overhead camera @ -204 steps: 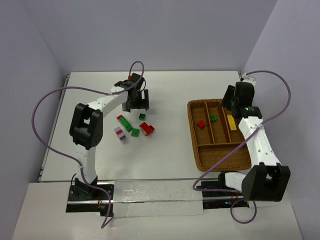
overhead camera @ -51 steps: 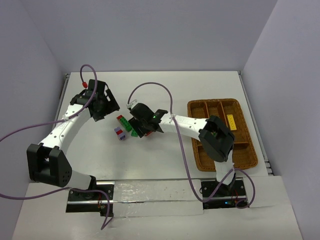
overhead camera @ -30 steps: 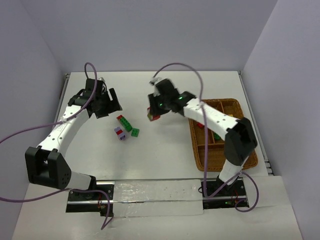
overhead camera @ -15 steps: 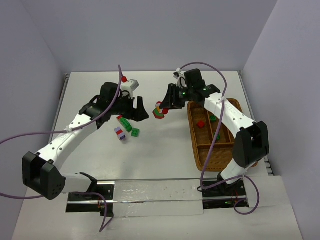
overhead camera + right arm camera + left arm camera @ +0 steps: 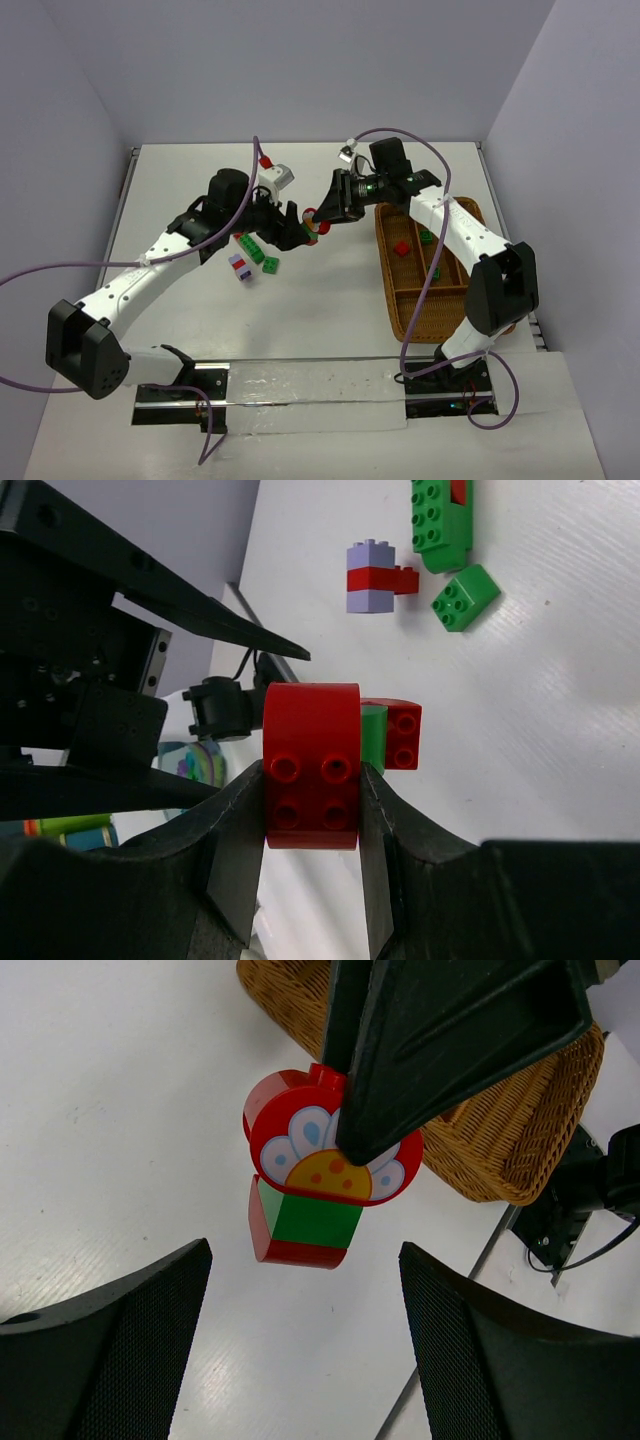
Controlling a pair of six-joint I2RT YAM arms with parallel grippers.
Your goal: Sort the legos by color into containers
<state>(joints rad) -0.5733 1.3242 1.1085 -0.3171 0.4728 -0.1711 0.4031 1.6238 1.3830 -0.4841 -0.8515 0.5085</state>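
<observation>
My right gripper (image 5: 320, 217) is shut on a stack of legos (image 5: 315, 225), a red flower-faced piece with green and red bricks, held in the air left of the wicker tray (image 5: 447, 318). In the right wrist view my right gripper (image 5: 312, 780) clamps the red brick (image 5: 311, 765). My left gripper (image 5: 293, 226) is open and empty just left of the stack. In the left wrist view the stack (image 5: 318, 1185) hangs above and beyond my open left gripper (image 5: 305, 1350). A red-green stack (image 5: 250, 246), a purple-white lego (image 5: 240, 266) and a green brick (image 5: 270, 264) lie on the table.
The tray holds a red brick (image 5: 402, 248) and a green brick (image 5: 425, 237) in separate compartments; my right arm hides part of it. The tray's corner shows in the left wrist view (image 5: 510, 1140). The loose legos show in the right wrist view (image 5: 455, 590).
My left gripper has moved right, close up to the stack held by my right gripper. My right gripper has moved left from over the tray and lifted the stack off the table.
</observation>
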